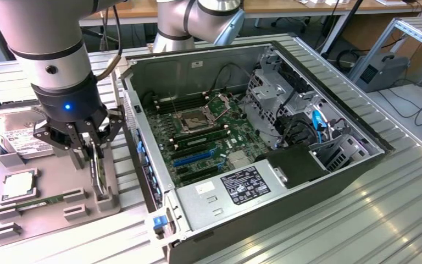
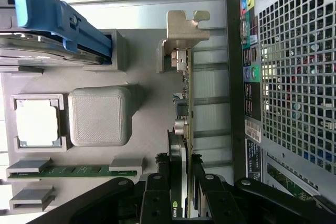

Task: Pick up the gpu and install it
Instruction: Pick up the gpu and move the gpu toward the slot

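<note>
1. Pick-up step, by the look of it: gripper [image 1: 94,159] down over the gpu [image 1: 99,176], apparently not yet lifted.
2. Standing on edge in a slot of the grey tray [image 1: 50,192], at 9 o'clock from the computer case [image 1: 284,214] in the exterior view, silver bracket [image 2: 186,24] at the end away from the gripper.
3. Fingers [image 2: 156,192] pinching the gpu's upper edge from both sides.
4. Probably calling for a straight upward pull, gpu kept vertical, clear of the slot walls.
</note>
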Controlling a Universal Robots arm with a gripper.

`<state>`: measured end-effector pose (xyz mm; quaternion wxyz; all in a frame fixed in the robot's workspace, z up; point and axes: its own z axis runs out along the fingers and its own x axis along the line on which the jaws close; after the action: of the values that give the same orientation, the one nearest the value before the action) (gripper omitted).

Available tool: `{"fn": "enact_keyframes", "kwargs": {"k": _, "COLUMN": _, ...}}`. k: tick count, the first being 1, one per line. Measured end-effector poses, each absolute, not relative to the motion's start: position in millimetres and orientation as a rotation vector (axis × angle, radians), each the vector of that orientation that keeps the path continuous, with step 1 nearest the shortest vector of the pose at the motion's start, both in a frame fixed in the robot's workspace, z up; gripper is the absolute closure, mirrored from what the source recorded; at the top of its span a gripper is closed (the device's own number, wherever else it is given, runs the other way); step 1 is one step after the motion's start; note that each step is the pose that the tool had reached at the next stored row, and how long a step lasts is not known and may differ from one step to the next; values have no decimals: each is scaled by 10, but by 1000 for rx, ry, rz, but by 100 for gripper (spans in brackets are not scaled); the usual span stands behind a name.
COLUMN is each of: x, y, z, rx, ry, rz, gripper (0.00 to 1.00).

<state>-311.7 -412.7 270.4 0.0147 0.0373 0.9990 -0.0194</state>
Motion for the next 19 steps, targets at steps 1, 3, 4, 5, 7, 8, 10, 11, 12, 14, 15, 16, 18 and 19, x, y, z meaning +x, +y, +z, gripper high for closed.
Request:
{"fn": "enact_keyframes", "kwargs": {"k": 1, "x": -3117, "y": -4127, "z": 2708, "rx": 116, "ry": 3109, "rz": -61, "gripper": 73}}
{"fn": "enact_keyframes", "kwargs": {"k": 3, "x": -3117, "y": -4127, "z": 2715, "rx": 116, "ry": 3109, "rz": -61, "gripper": 73}}
{"fn": "enact_keyframes", "kwargs": {"k": 4, "x": -3118, "y": -4127, "z": 2719, "rx": 116, "ry": 3109, "rz": -61, "gripper": 73}}
{"fn": "enact_keyframes", "kwargs": {"k": 5, "x": -3118, "y": -4127, "z": 2723, "rx": 116, "ry": 3109, "rz": -61, "gripper": 73}}
{"fn": "enact_keyframes", "kwargs": {"k": 7, "x": -3118, "y": -4127, "z": 2730, "rx": 116, "ry": 3109, "rz": -61, "gripper": 73}}
{"fn": "enact_keyframes", "kwargs": {"k": 8, "x": -3118, "y": -4127, "z": 2733, "rx": 116, "ry": 3109, "rz": -61, "gripper": 73}}
{"fn": "enact_keyframes", "kwargs": {"k": 10, "x": -3117, "y": -4127, "z": 2740, "rx": 116, "ry": 3109, "rz": -61, "gripper": 73}}
{"fn": "enact_keyframes", "kwargs": {"k": 11, "x": -3117, "y": -4127, "z": 2742, "rx": 116, "ry": 3109, "rz": -61, "gripper": 73}}
{"fn": "enact_keyframes", "kwargs": {"k": 12, "x": -3117, "y": -4127, "z": 2745, "rx": 116, "ry": 3109, "rz": -61, "gripper": 73}}
{"fn": "enact_keyframes", "kwargs": {"k": 14, "x": -3117, "y": -4127, "z": 2751, "rx": 116, "ry": 3109, "rz": -61, "gripper": 73}}
{"fn": "enact_keyframes", "kwargs": {"k": 15, "x": -3117, "y": -4127, "z": 2753, "rx": 116, "ry": 3109, "rz": -61, "gripper": 73}}
{"fn": "enact_keyframes", "kwargs": {"k": 16, "x": -3118, "y": -4127, "z": 2755, "rx": 116, "ry": 3109, "rz": -61, "gripper": 73}}
{"fn": "enact_keyframes", "kwargs": {"k": 18, "x": -3117, "y": -4127, "z": 2759, "rx": 116, "ry": 3109, "rz": -61, "gripper": 73}}
{"fn": "enact_keyframes", "kwargs": {"k": 19, "x": -3118, "y": -4127, "z": 2761, "rx": 116, "ry": 3109, "rz": -61, "gripper": 73}}
